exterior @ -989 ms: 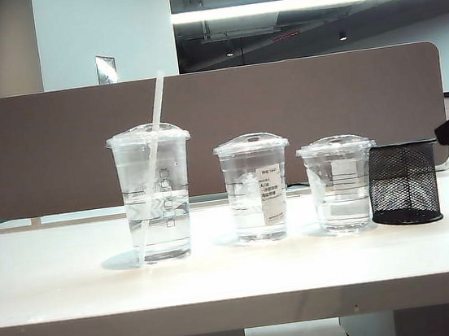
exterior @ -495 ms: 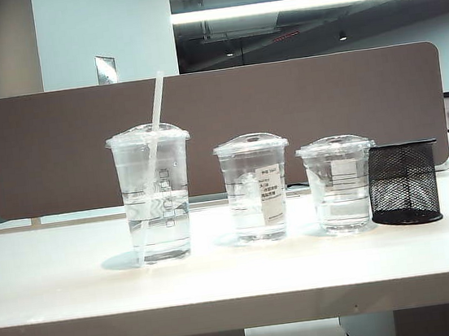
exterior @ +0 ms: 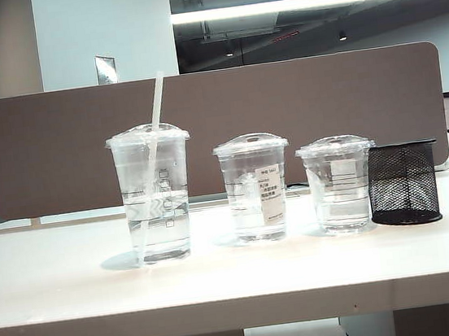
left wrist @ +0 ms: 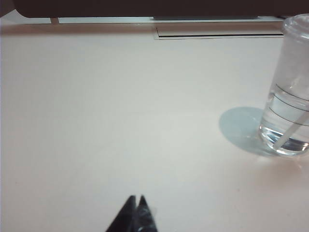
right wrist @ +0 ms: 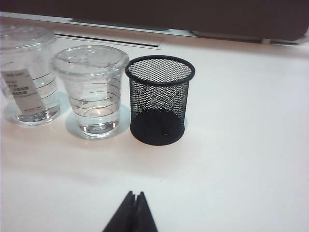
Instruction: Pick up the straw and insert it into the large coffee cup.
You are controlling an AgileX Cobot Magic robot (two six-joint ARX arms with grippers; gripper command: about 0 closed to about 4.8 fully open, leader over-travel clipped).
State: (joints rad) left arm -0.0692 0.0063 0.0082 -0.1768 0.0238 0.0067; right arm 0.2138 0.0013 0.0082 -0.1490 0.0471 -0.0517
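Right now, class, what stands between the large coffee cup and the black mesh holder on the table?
In the exterior view, two lidded clear cups stand between the large coffee cup and the black mesh holder: the labelled medium cup, then the shortest cup.

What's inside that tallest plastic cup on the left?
The large coffee cup holds clear liquid in its lower part, and the straw runs slanted through its domed lid down to near the bottom. Both grippers, left and right, sit shut, away from it.
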